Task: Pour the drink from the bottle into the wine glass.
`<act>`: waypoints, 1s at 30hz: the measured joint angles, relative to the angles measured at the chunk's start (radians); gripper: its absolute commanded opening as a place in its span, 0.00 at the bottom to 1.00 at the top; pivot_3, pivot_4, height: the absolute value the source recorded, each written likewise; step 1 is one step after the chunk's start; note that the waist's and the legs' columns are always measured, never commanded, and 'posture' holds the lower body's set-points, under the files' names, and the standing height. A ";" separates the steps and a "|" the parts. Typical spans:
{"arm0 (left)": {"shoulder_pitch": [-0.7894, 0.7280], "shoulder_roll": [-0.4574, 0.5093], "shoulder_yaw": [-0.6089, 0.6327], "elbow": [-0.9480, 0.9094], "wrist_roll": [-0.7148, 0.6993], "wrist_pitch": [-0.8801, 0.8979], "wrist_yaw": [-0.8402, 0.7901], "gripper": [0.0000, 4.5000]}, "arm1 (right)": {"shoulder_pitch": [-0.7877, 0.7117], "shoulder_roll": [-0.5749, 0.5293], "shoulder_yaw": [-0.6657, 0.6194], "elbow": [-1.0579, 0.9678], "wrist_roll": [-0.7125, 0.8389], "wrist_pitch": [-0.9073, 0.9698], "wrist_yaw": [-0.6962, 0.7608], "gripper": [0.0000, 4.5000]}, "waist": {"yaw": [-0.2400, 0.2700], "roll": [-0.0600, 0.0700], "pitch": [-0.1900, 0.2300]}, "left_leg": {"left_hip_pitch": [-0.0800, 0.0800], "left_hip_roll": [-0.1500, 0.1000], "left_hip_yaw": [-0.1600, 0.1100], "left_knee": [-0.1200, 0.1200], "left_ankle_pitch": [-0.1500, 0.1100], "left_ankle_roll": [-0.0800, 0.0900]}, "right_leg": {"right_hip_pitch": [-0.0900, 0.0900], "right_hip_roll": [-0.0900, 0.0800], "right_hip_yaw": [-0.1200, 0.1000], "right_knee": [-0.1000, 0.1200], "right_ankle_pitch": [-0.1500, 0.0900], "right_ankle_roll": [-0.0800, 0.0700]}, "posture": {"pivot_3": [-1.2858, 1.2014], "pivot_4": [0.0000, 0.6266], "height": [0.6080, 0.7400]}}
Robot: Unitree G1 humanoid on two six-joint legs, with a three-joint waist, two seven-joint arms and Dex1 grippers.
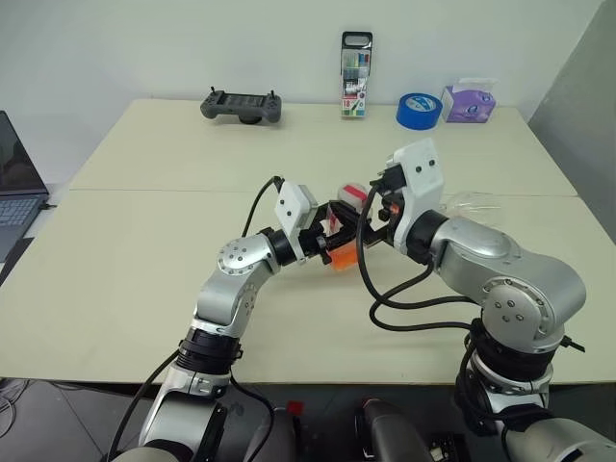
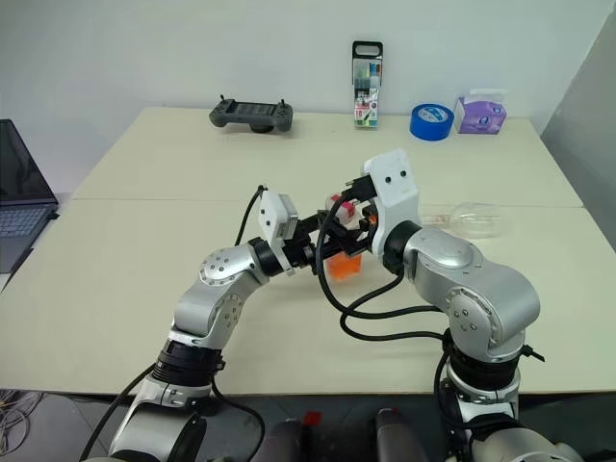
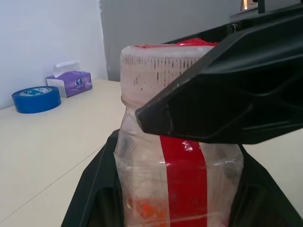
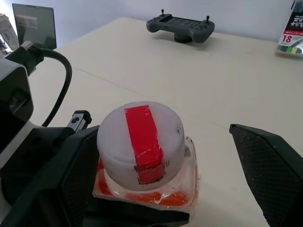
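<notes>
The bottle (image 1: 343,236) is held above the middle of the table, with my left gripper (image 1: 330,238) shut on its body. It is clear plastic with a red strip (image 3: 182,175), and the orange-red drink (image 2: 342,265) shows at its lower end. Its whitish cap (image 4: 141,142) carries a band of red tape. My right gripper (image 4: 165,175) is open with the cap between its jaws: one finger (image 4: 57,184) is close beside the cap and the other finger (image 4: 270,170) stands well apart. The wine glass (image 2: 474,219) seems to lie on its side on the table beyond my right arm.
Along the table's far edge stand a grey controller (image 1: 241,104), a tall marker pack (image 1: 355,75), a blue tape roll (image 1: 419,110) and a purple tissue box (image 1: 469,101). A laptop (image 1: 14,183) sits off the left edge.
</notes>
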 measured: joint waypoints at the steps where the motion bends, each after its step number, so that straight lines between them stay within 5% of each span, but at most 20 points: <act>1: 0.000 -0.001 0.000 0.000 0.001 0.000 -0.002 0.42 | 0.000 0.001 0.000 0.000 0.000 0.000 -0.001 0.86 | 0.000 0.000 0.000 | 0.000 0.000 0.000 0.000 0.000 0.000 | 0.000 0.000 0.000 0.000 0.000 0.000 | 0.52 0.24 1.00; 7: -0.001 -0.010 0.000 0.001 0.007 -0.003 0.006 0.42 | 0.000 0.026 0.002 -0.008 0.013 0.003 0.002 0.43 | 0.000 0.000 0.000 | 0.000 0.000 0.000 0.000 0.000 0.000 | 0.000 0.000 0.000 0.000 0.000 0.000 | 0.52 0.24 1.00; 14: -0.004 -0.017 -0.005 0.000 0.008 -0.023 0.005 0.42 | 0.003 -0.044 0.000 -0.004 0.047 -0.040 0.076 0.44 | 0.000 0.000 0.000 | 0.000 -0.001 0.000 0.000 0.000 0.000 | 0.000 0.002 0.000 -0.001 0.000 0.000 | 0.52 0.24 1.00; 24: 0.010 -0.058 -0.049 -0.022 0.003 -0.010 -0.029 0.42 | 0.027 -0.407 0.016 0.299 0.130 -0.430 0.725 0.44 | -0.004 0.002 0.001 | 0.001 0.000 0.005 0.001 0.000 0.001 | 0.002 0.004 0.002 -0.001 0.000 0.001 | 0.52 0.24 1.00; 30: 0.015 -0.075 -0.049 -0.024 0.004 0.002 -0.013 0.42 | -0.029 -0.454 0.066 0.412 0.110 -0.509 0.843 0.44 | 0.000 0.002 0.002 | 0.001 0.001 0.003 0.000 0.000 0.001 | 0.001 0.007 0.000 0.000 0.000 0.000 | 0.52 0.24 1.00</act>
